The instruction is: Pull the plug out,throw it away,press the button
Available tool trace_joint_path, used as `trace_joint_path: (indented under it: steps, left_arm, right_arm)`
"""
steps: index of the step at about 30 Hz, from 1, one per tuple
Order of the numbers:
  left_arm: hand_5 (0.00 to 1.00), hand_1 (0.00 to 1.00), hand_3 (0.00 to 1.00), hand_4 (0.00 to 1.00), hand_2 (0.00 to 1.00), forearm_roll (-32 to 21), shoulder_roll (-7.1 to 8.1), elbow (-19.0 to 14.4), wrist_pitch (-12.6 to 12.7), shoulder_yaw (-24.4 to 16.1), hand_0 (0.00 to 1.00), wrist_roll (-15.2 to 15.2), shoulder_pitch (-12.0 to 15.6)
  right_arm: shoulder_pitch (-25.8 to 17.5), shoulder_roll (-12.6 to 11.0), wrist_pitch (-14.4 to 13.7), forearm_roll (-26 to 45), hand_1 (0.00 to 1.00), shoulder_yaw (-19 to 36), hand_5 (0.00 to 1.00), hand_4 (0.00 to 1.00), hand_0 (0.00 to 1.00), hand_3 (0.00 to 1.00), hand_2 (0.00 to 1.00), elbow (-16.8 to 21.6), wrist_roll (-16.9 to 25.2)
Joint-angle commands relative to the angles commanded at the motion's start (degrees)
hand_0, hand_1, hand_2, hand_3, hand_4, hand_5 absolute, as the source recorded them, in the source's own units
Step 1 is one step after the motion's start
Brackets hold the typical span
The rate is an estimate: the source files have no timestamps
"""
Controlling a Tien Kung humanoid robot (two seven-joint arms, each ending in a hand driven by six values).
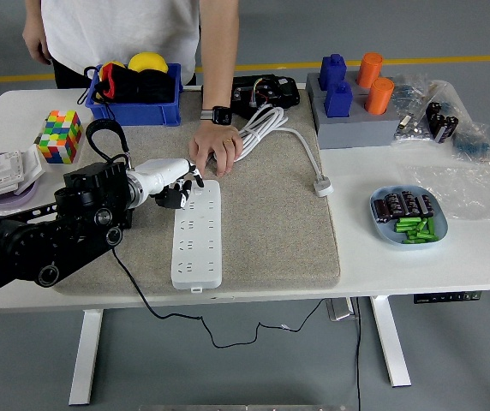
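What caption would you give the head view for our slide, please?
Left hand reaches the power strip's far end while a person's hand steadies it.
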Motion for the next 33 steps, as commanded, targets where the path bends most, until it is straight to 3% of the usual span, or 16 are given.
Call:
trace_joint_path:
  steps: [9, 14, 26, 31, 32, 33]
  left_arm:
    - [0.002, 0.018, 0.725, 0.002, 0.124, -0.41, 0.06, 1.0, -0.31, 3.71, 0.035, 0.29, -0.91]
    - [0.002, 0.018, 0.726, 0.002, 0.125, -0.74, 0.37, 0.17, -0.46, 3.8, 0.035, 0.32, -0.72]
    - [0.002, 0.018, 0.714, 0.002, 0.125, 1.01, 2.16, -5.48, -0.3, -3.94, 0.037, 0.18, 0.47]
    - [0.002, 0.018, 0.714, 0.002, 0.125, -0.03, 3.82, -8.49, 1.2, -10.88, 0.037, -3.19, 3.87]
    - [0.002, 0.156, 0.719, 0.382, 0.278, -0.7, 4.08, -8.97, 1.44, -12.58, 0.155, -3.94, 4.77]
    - [0.002, 0.156, 0.719, 0.382, 0.278, -1.32, 4.26, -9.3, 1.65, -13.87, 0.155, -4.51, 5.54]
  right_arm:
    - [-0.22, -0.13, 0.01, 0.09, 0.674, -0.45, 0.633, 0.763, 0.725, 0.658, 0.663, -0.09, -0.02]
    - [-0.24, -0.19, 0.01, 0.02, 0.674, -0.44, 0.633, 0.763, 0.725, 0.658, 0.663, 0.02, -0.01]
    - [-0.86, 0.56, 0.03, -0.23, 0.673, 0.3, 0.634, 0.762, 0.725, 0.658, 0.663, 0.05, -0.01]
    - [-0.83, 0.6, -0.02, -0.36, 0.673, 0.59, 0.634, 0.762, 0.725, 0.658, 0.663, 0.07, 0.01]
    - [-0.84, 0.57, -0.04, -0.38, 0.673, 0.62, 0.634, 0.763, 0.725, 0.659, 0.662, 0.04, 0.02]
    - [-0.85, 0.56, -0.03, -0.4, 0.673, 0.63, 0.634, 0.763, 0.725, 0.659, 0.662, 0.02, 0.01]
